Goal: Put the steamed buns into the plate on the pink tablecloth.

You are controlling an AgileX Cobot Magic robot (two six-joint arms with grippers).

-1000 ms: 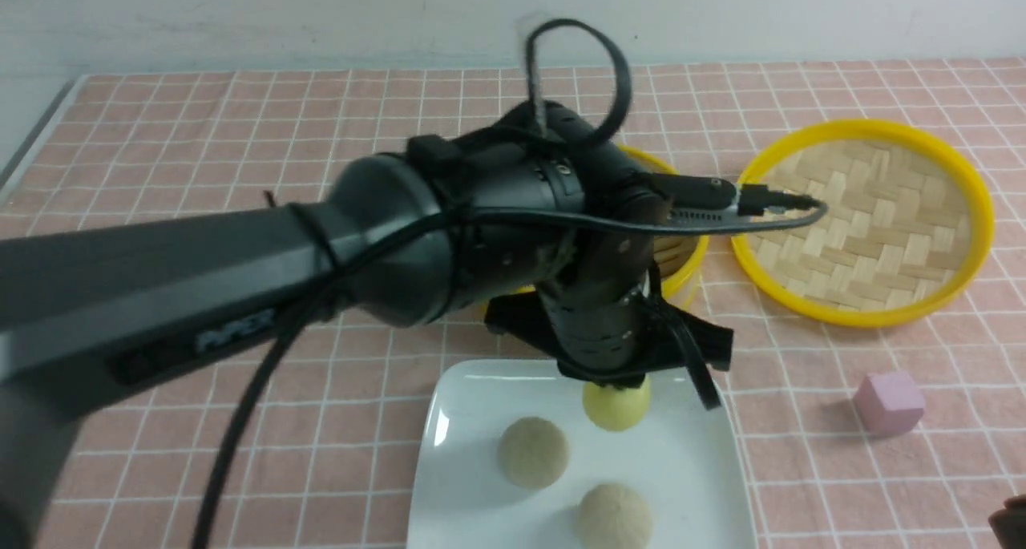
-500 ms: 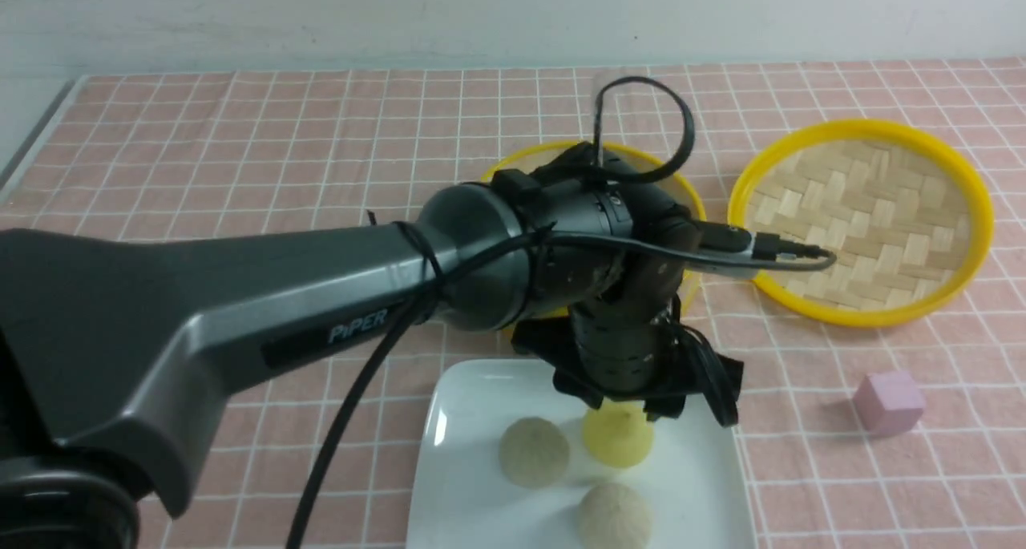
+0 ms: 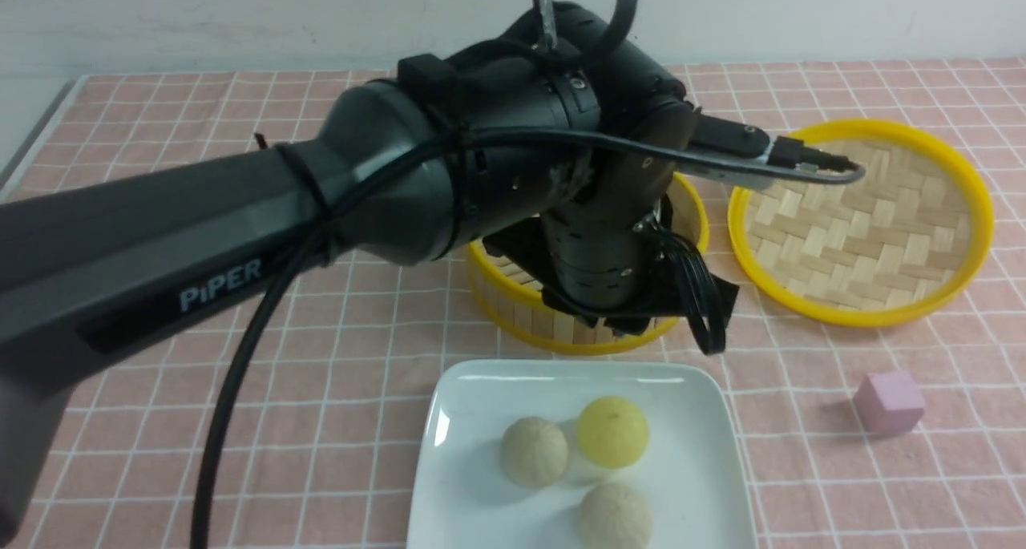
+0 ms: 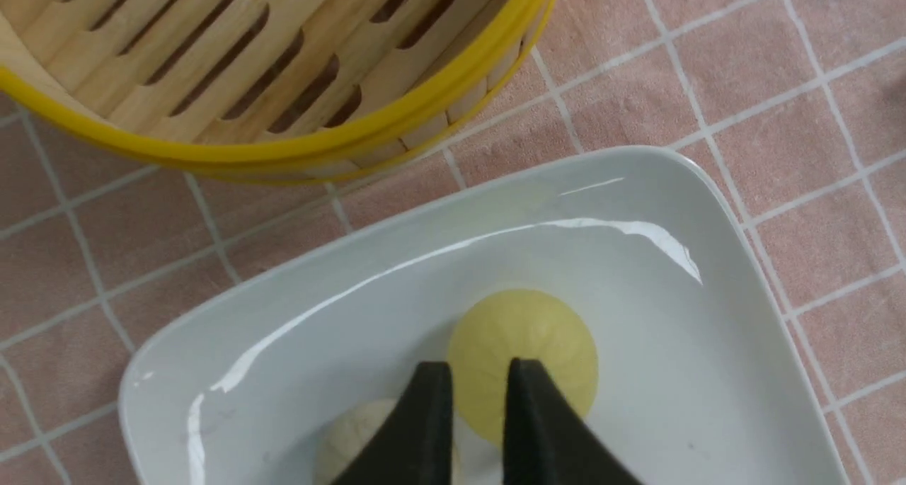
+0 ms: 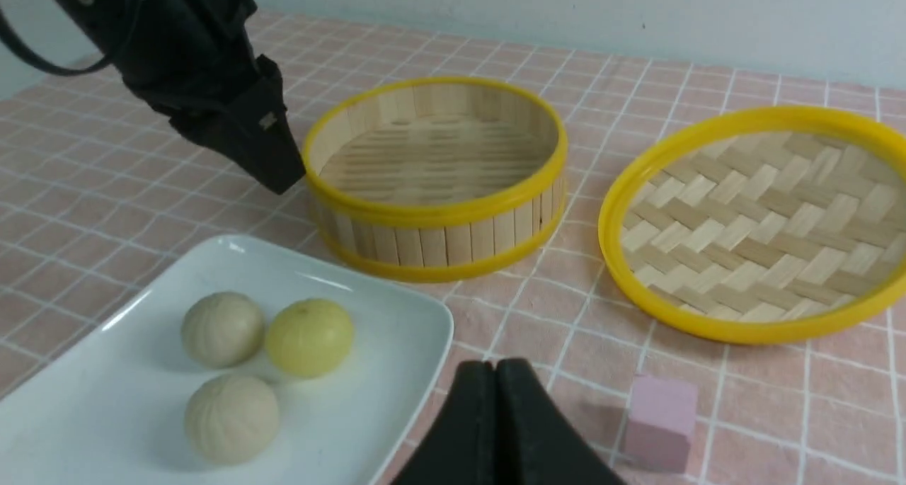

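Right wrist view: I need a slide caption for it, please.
Three buns on the plate, steamer empty, lid beside it, left claw hovering nearby.

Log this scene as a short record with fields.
buns: yellow bun, two beige buns, all on the plate
basket: behind the plate, uncovered
lid: on the tablecloth beside the basket
cube: right of the plate
left end effector: slightly open, empty, raised
right end effector: shut, empty

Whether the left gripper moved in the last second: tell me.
Yes. The left gripper has risen off the yellow bun, from the far rim of the plate up toward the steamer.
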